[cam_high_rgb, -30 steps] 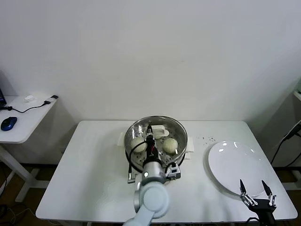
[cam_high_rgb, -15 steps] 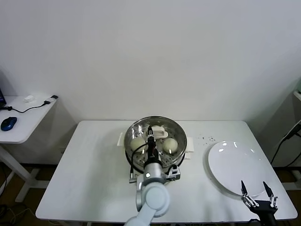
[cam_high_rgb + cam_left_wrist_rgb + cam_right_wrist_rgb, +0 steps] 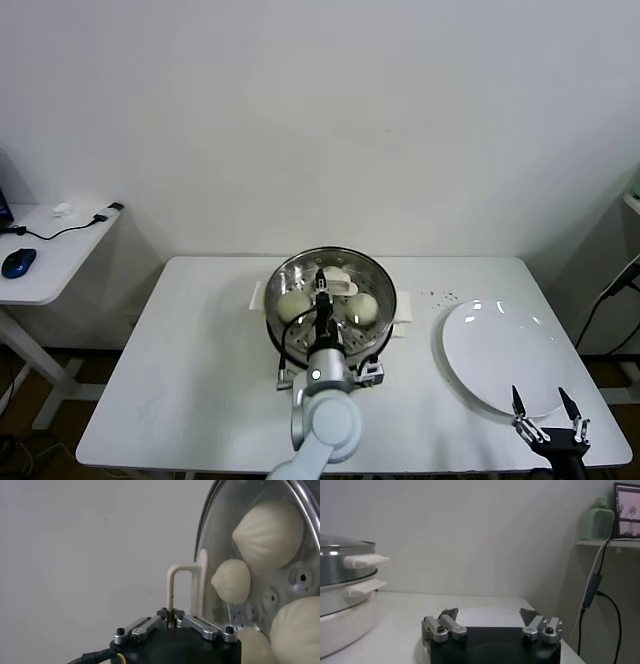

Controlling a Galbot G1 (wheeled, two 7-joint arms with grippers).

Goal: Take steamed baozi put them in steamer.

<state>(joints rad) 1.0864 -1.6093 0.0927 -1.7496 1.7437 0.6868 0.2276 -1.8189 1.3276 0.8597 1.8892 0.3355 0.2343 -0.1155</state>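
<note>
Head view: left pincer pressed together above steamer; right pincer spread beside plate.

surface: white table | on it: steamer centre, white plate right

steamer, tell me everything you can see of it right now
The steamer is a round, shiny steel basket with a perforated floor, upright on a cream-white base with side handles, mid-table left of the white plate. Several cream-white baozi lie inside; the head view shows two clearly. The left claw is over the basket, shut, holding the white handle of the clear lid.
</note>
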